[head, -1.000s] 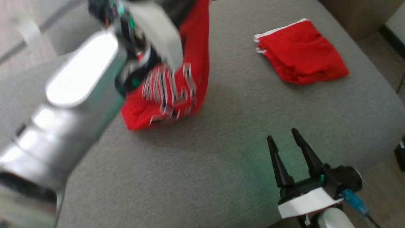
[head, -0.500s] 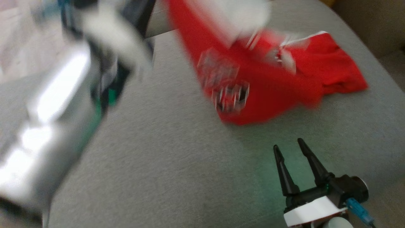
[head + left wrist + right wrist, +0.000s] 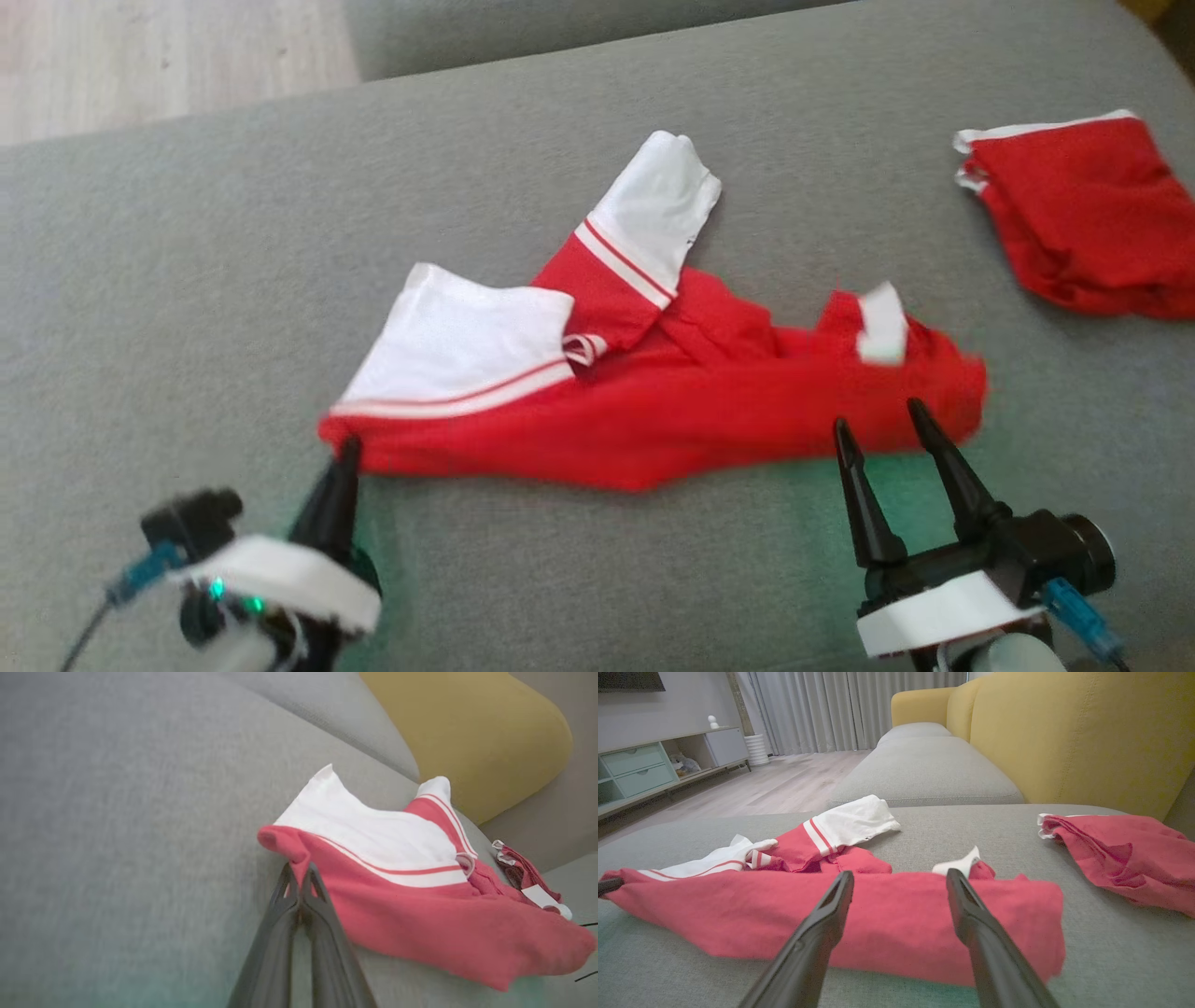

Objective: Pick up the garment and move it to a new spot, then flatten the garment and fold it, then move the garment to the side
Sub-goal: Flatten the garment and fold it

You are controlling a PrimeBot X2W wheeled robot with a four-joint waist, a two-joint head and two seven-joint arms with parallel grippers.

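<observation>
The garment (image 3: 653,420) is a red shirt with white sleeves, lying spread out and rumpled across the grey sofa cushion (image 3: 187,280). My left gripper (image 3: 350,450) is at the lower left, shut on the garment's left corner; in the left wrist view the closed fingertips (image 3: 299,870) meet the red hem of the garment (image 3: 411,914). My right gripper (image 3: 879,418) stands open at the near edge of the garment's right end, nothing between its fingers. In the right wrist view the gripper (image 3: 900,875) points over the red cloth (image 3: 887,919).
A second red garment (image 3: 1083,215), folded, lies at the cushion's back right, also in the right wrist view as a red pile (image 3: 1120,854). A yellow backrest (image 3: 1064,732) rises on that side. Wooden floor (image 3: 168,56) shows past the cushion's far left edge.
The garment hung in the air from my raised left gripper, swung rightward, and now lies stretched on the cushion. My left arm has come down to the lower left. The head view has shifted too.
</observation>
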